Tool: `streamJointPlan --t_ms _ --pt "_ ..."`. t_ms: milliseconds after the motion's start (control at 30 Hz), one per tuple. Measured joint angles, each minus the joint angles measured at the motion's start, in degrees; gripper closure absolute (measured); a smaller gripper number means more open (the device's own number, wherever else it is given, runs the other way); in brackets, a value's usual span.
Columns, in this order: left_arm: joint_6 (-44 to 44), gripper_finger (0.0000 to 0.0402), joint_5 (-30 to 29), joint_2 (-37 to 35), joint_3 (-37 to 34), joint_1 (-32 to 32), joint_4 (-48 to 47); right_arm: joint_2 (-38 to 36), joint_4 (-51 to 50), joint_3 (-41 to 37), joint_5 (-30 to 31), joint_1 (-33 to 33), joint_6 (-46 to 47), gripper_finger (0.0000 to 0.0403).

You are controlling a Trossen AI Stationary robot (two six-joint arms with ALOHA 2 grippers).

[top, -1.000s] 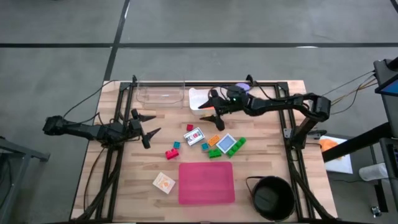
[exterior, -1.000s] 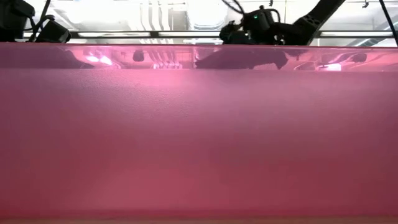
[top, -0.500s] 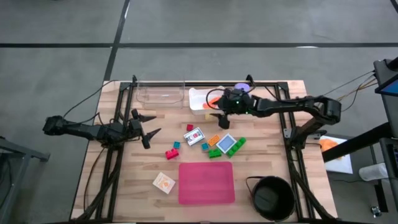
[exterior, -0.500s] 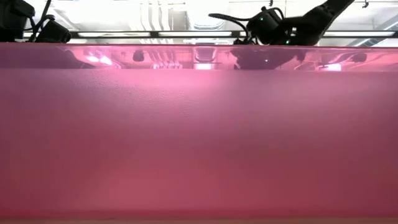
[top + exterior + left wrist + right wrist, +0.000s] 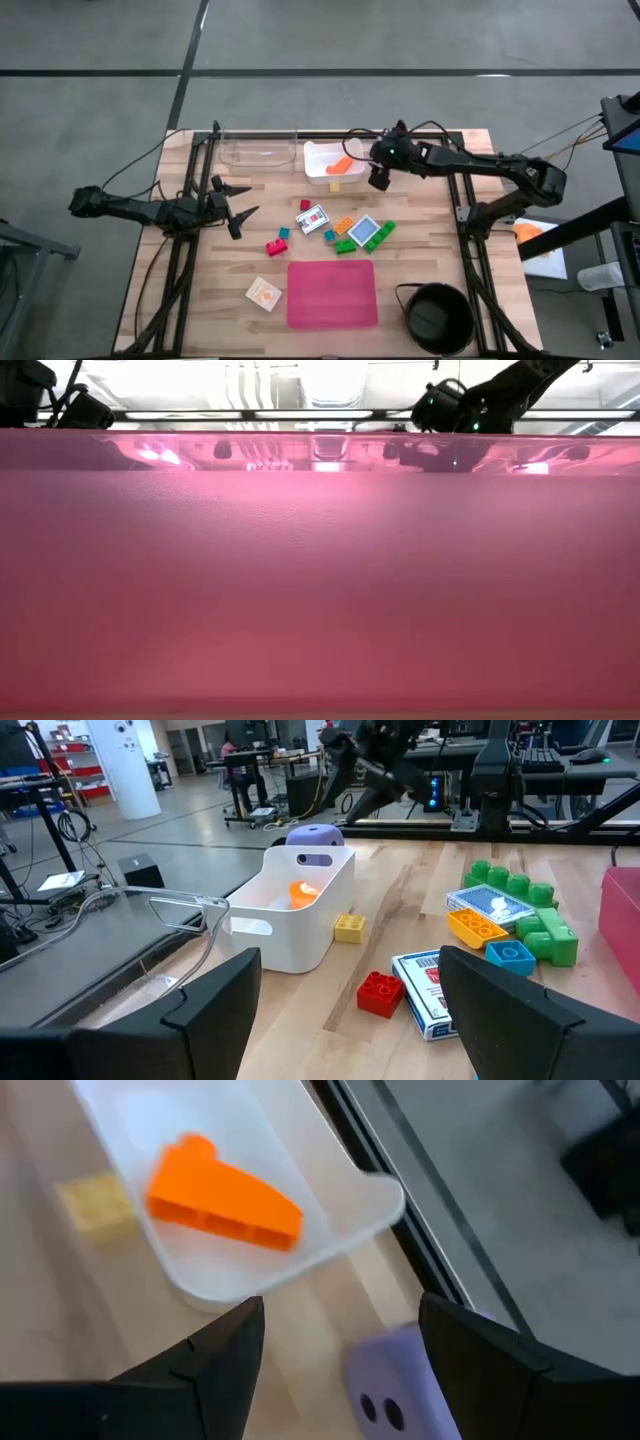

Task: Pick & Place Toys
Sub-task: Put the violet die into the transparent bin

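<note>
A white tub [image 5: 322, 160] at the table's far middle holds an orange block [image 5: 225, 1202], which lies flat on its floor. A purple die [image 5: 395, 1375] stands on the table by the tub's right end, and a yellow block [image 5: 335, 183] lies at its near side. A white card [image 5: 312, 218], a blue card [image 5: 365, 232], and red, teal, orange and green blocks [image 5: 345, 246] lie mid-table. An orange card [image 5: 264, 292] lies at the near left. My right gripper [image 5: 374, 172] is open and empty, above the tub's right end. My left gripper [image 5: 238, 206] is open and empty at the left.
A large pink bin stands near the front edge and fills the low view [image 5: 320, 580]. A black bowl [image 5: 435, 316] stands at the near right. A clear tub [image 5: 258, 152] stands left of the white one. The bare wood at the far right is free.
My right gripper has drawn back from over the white tub toward the table's right edge, staying open. The orange block, hidden under it before, now shows lying in the tub.
</note>
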Motion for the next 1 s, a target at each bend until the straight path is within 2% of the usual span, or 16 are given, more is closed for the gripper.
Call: streamJointPlan --t_ms 300,500,767,867,1000 --pt "0.00 0.0098 -0.02 0.00 0.00 0.00 0.00 5.77 -1.47 0.00 1.91 -5.30 -2.10 0.0137" --pt "0.04 0.0098 -0.11 0.00 0.00 0.00 0.00 8.65 -1.31 0.01 7.85 -5.63 -3.61 0.0137" --pt "0.20 0.0098 -0.15 0.00 0.00 0.01 0.00 10.47 -0.97 0.20 10.42 -5.46 -4.00 0.0141" --pt "0.20 0.0098 -0.15 0.00 0.00 0.01 0.00 10.33 -1.03 0.20 10.91 -5.20 -3.93 0.0168" --pt "0.20 0.0098 -0.15 0.00 0.00 0.01 0.00 10.29 -1.02 0.20 11.82 -4.94 -3.86 0.0234"
